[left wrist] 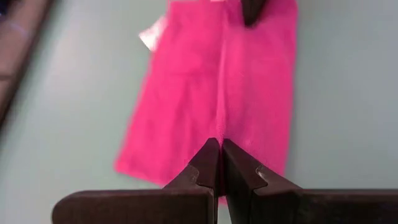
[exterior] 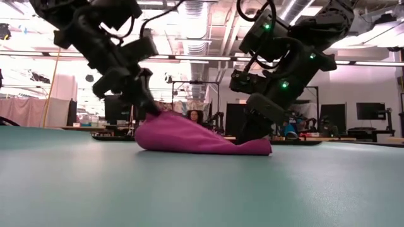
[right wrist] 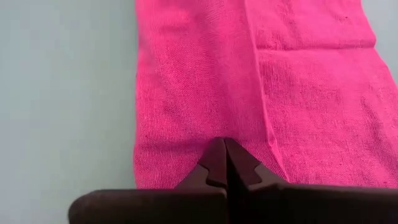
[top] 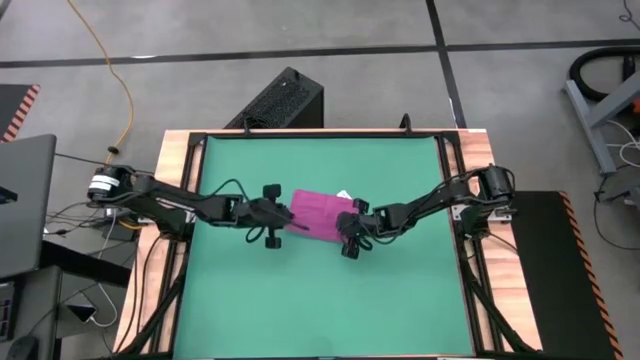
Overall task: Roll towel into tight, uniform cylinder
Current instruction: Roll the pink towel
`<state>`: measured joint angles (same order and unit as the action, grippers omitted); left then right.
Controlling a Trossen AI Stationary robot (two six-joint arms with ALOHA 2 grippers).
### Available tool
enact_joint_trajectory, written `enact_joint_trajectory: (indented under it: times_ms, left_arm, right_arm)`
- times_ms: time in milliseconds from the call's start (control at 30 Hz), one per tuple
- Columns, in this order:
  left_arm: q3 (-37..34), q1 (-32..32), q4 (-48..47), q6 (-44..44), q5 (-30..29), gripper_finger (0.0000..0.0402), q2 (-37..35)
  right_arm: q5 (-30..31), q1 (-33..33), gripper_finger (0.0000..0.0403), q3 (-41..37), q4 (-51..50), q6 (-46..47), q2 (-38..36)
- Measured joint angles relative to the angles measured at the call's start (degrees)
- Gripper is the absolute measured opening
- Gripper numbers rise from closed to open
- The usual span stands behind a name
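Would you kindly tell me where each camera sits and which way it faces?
High view: overhead, looking straight down at the green mat, both arms and the towel.
Low view: table height, looking level across; both arms descend onto the towel.
Left wrist view: past the shut left end effector onto the towel.
Right wrist view: past the shut right end effector onto the towel.
Shared: all show the towel.

Magenta-pink towel (top: 318, 214) — folded flat, one end lifted — mid-mat, white tag at edge.

Light: bright, even, from ceiling strip lamps (exterior: 189, 58) in the low view.
Shadows: faint, soft on the green mat (top: 320, 300).
Blur: left wrist view soft throughout.
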<state>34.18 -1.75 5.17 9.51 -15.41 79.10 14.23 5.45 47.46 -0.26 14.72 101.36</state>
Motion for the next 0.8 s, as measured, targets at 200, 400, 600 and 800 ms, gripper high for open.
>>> enact_joint_trajectory:
  times_ms: [200, 400, 600, 800]
  left_arm:
    - [-1.9, 1.6, 0.0, -2.8, 2.1, 0.0, 1.9]
    - [-3.7, 1.8, 1.6, 3.5, 1.5, 0.0021, 3.4]
    - [-3.1, 1.8, 1.1, 7.7, -3.7, 0.0087, 3.4]
    - [-2.3, 1.9, -2.4, 4.7, -14.1, 0.0116, 2.1]
  right_arm:
    - [-0.3, 0.0, 0.0012, -0.1, -0.1, 0.0, 0.1]
    - [-0.7, 0.0, 0.0014, -0.1, -0.3, 0.2, 0.1]
    - [-0.8, 0.0, 0.0014, -0.1, -0.4, 0.3, 0.1]
    - [-0.9, 0.0, 0.0014, -0.1, -0.4, 0.3, 0.2]
